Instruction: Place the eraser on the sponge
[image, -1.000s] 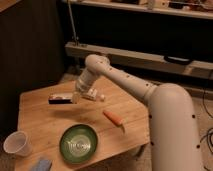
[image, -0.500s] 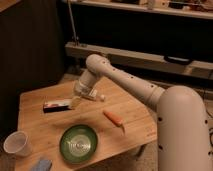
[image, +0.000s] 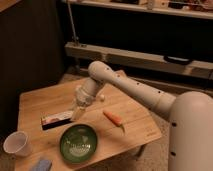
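Gripping the eraser (image: 56, 119) by its end, the gripper (image: 76, 114) (jaws pinched onto it), nearer the green plate (image: 62, 145) than before.

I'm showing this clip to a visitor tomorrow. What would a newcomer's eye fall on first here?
The big white arm reaching in from the picture's right dominates, with its hand well above the wooden table at one end of the eraser. Next comes the green plate near the front edge, with the orange stick beyond it. The sponge and a white cup sit at the front left corner.
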